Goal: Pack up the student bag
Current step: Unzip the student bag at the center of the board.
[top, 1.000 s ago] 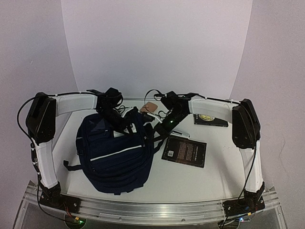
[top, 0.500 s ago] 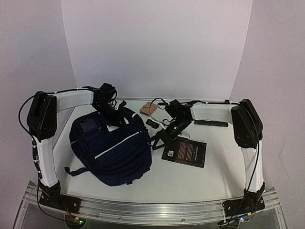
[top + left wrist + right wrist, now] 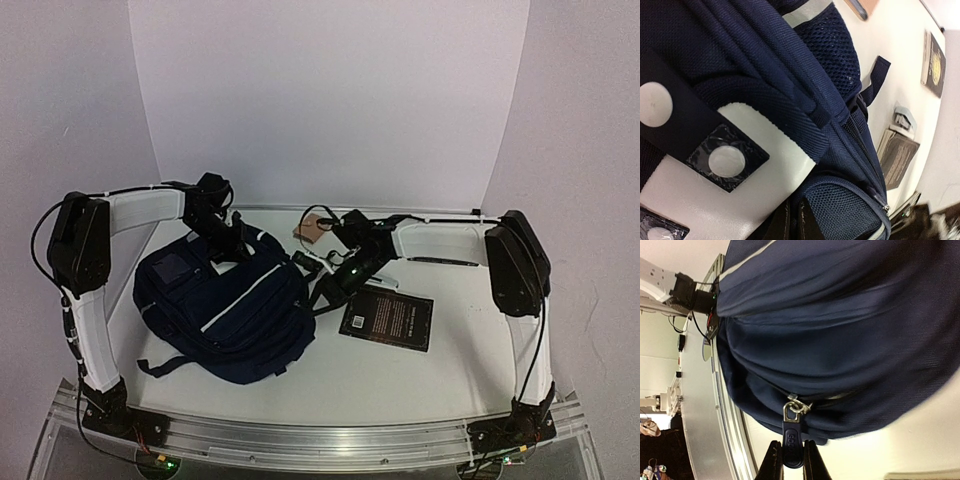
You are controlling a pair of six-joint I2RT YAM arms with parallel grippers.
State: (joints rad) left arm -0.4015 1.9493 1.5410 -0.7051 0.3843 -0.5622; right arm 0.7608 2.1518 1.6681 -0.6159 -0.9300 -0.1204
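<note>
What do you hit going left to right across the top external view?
left arm's elbow → student bag → black book → right arm's elbow. The tan item lies behind the bag's right edge, so it is left out.

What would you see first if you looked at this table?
The big navy-blue fabric backpack, slumped on the left half of the white table. The left arm holds its far end, and the right arm has its jaws pinched on the bag's dark zipper pull. A flat black book lies just right of the bag.
</note>
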